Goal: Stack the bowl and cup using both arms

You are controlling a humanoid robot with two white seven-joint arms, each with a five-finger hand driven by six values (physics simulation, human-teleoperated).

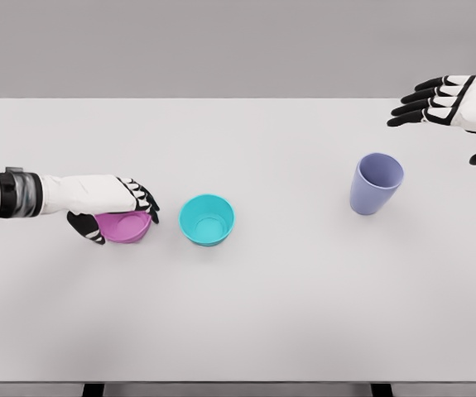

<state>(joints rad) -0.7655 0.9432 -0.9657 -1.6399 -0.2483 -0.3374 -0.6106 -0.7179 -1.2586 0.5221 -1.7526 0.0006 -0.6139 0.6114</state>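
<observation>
A single head view looks steeply down from above the near edge of the white tabletop (pixel 304 331), facing forward, far enough to show its whole width and the grey wall beyond.

I work in a bare simulated test space: a plain white table (pixel 246 331) before a flat, featureless grey backdrop (pixel 221 41).

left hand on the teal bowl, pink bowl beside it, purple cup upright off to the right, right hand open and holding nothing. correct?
Not quite: the left hand is on the pink bowl, and the teal bowl sits beside it, untouched. The head view shows this. The rest holds: the purple cup stands upright to the right, and the right hand is open and empty.
</observation>
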